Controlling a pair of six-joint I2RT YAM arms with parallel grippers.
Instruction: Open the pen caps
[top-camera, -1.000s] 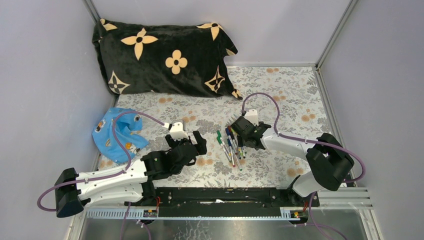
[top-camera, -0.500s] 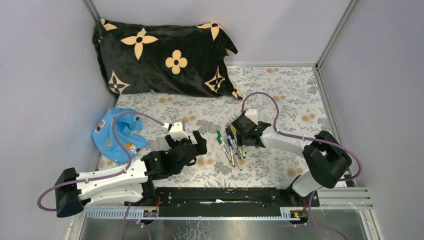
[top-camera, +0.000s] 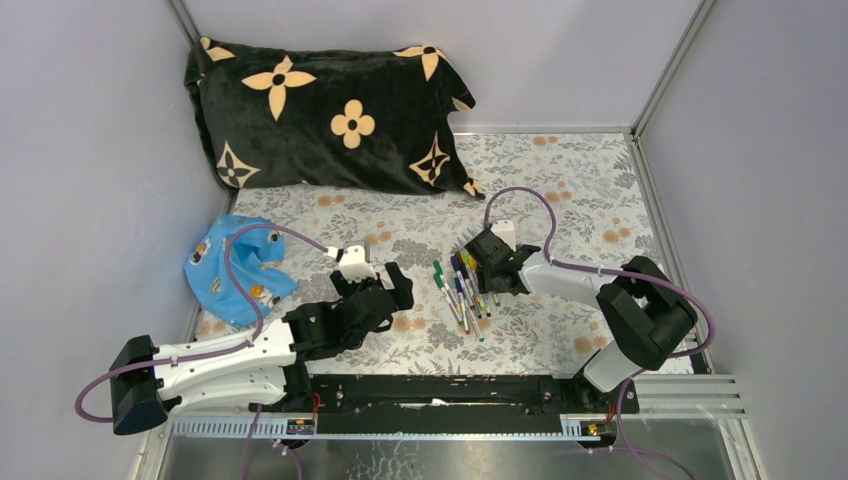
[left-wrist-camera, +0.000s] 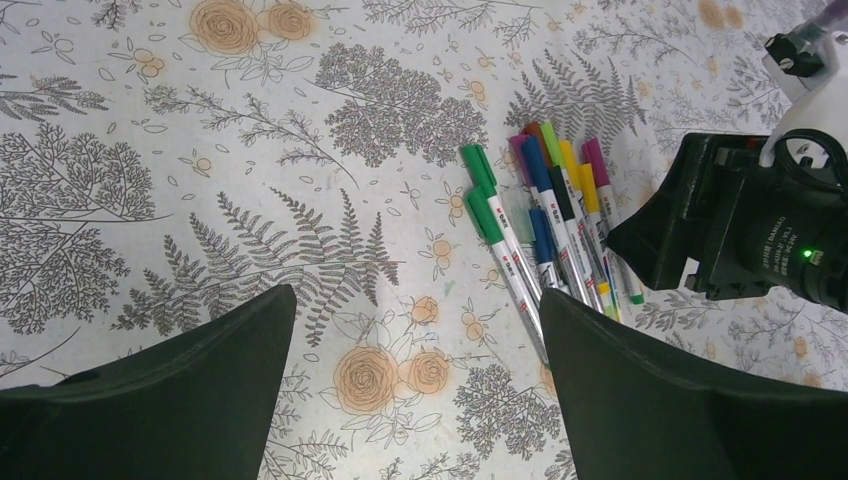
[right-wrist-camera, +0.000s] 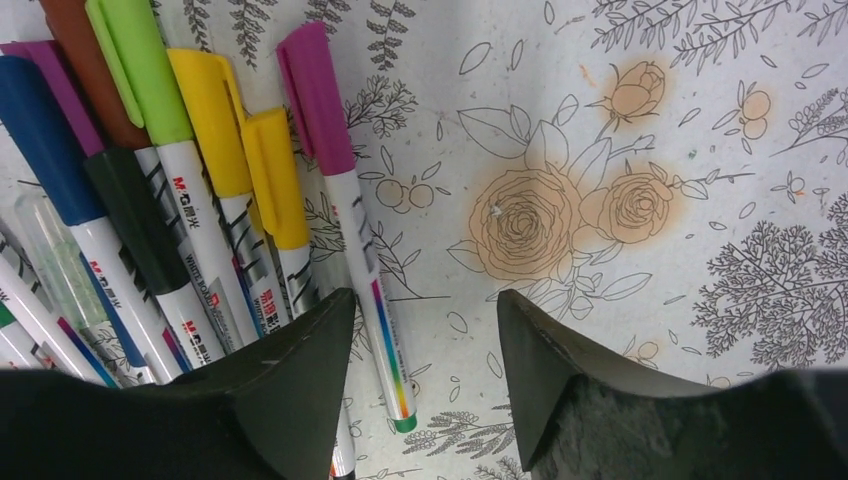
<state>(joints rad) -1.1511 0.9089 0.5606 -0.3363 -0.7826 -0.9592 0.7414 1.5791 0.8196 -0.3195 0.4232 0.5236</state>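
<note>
The pens (top-camera: 462, 287) lie bunched mid-table, every one of the pen caps (right-wrist-camera: 312, 95) on. Over the last second the right gripper (right-wrist-camera: 422, 310) has crept closer, and its jaws now gape astride the magenta pen's (right-wrist-camera: 365, 290) barrel, so a first grasp looks near. The left gripper (left-wrist-camera: 417, 300), spread wide, hasn't budged.

Pens (top-camera: 462, 288) side by side on table (top-camera: 575, 185), pillow (top-camera: 320, 110) behind — cloth (top-camera: 213, 268) left

A black pillow (top-camera: 330, 115) with tan flower motifs lies at the far left of the bench (top-camera: 590, 180), which bears a grey-leaf and orange-rose print. A crumpled blue cloth (top-camera: 225, 270) sits nearer, by the left wall.
</note>
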